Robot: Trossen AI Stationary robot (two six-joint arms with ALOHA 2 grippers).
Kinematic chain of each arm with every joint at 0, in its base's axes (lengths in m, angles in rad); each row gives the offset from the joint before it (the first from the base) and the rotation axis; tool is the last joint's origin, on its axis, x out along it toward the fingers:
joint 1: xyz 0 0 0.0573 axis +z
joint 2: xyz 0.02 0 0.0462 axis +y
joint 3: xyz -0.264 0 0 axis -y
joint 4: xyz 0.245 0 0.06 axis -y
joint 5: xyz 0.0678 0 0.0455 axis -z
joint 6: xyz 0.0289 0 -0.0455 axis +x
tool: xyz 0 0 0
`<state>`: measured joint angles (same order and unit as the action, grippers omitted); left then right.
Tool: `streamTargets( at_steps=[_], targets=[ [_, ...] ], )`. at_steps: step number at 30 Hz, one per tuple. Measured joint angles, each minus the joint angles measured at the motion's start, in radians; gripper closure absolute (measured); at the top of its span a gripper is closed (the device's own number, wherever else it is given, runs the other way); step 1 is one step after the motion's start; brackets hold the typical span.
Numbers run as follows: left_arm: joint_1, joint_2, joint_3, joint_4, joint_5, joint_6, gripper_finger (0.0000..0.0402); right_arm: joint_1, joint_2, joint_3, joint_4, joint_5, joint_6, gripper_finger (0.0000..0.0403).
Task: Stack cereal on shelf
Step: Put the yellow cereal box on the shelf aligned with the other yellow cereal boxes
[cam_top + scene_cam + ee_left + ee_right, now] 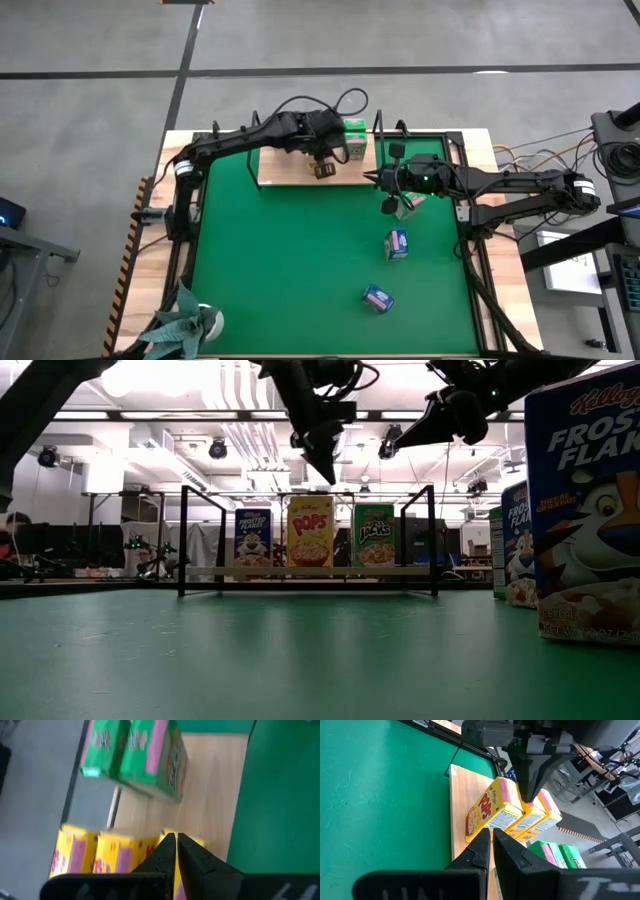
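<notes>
High view: my left claw (322,170) hangs over the shelf (290,170) at the far edge of the green mat (300,270), fingers clenched on nothing, with the Corn Pops boxes (492,812) just beneath it and the green Apple Jacks boxes (354,138) standing beside them on the board. My right claw (389,205) is also clenched and empty, hovering near the shelf's right end above an upright box (408,204) whose print I can't read. Two blue Frosted Flakes boxes (396,244) lie loose on the mat, well apart from the shelf.

I'd judge these mini cartons light and stiff but easy to crush (thin card, mostly air), and slick enough to twist in a grip. I'd take one across its narrow sides, mid-height, with gentle pressure.

The shelf's thin black wire uprights (432,540) crowd both ends, and the boxes already standing would topple at a nudge. A plant (185,325) sits at the counter's (500,300) near-left corner, clear of the work.
</notes>
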<state>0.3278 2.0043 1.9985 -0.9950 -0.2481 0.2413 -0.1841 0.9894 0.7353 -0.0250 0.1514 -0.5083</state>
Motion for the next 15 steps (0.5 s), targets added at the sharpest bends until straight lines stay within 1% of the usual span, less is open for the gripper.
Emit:
streamTargets(
  at_steps=[5, 15],
  targets=[
    [0.000, 0.002, -0.006, 0.053, 0.055, 0.001, 0.0400, 0.000, 0.000, 0.000, 0.000, 0.000, 0.000, 0.0390],
    [0.000, 0.004, -0.107, 0.130, 0.056, -0.019, 0.0400, 0.000, 0.000, 0.000, 0.000, 0.000, 0.000, 0.0390]
  ],
)
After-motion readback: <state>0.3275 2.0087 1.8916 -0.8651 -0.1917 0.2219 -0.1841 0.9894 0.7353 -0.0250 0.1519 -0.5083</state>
